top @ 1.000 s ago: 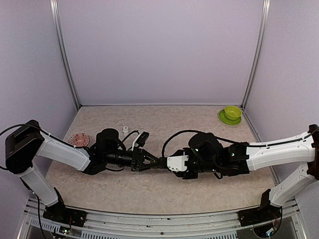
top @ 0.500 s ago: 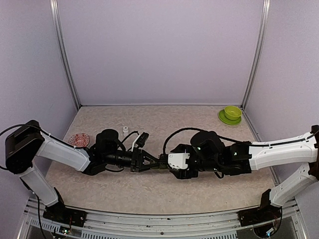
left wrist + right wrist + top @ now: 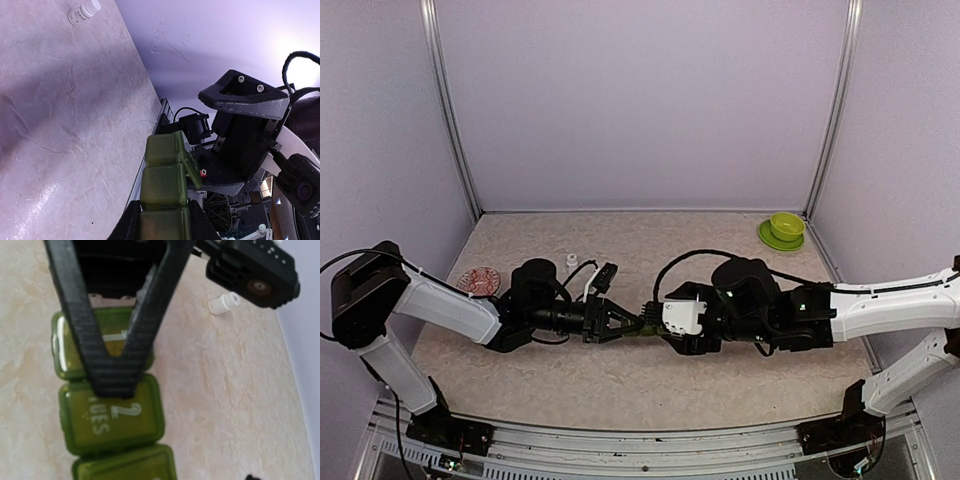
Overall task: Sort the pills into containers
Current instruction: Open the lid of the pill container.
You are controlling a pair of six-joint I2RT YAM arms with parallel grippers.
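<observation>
Green containers (image 3: 165, 192) at centre of tabletop (image 3: 720, 250), between the two claws. Left claw (image 3: 620, 324) pinches the strip's near end. Right claw (image 3: 112, 370) partly open, tip close to the lids. White vial (image 3: 572, 261) lies beyond the containers.

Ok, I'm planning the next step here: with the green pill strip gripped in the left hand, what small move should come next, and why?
Probably the right hand should catch the edge of the TUES lid and pry it up while the left hand holds firm. The left hand grips one end of the pill strip, the free end reaches toward the right hand, and that lid lies flat and shut.
</observation>
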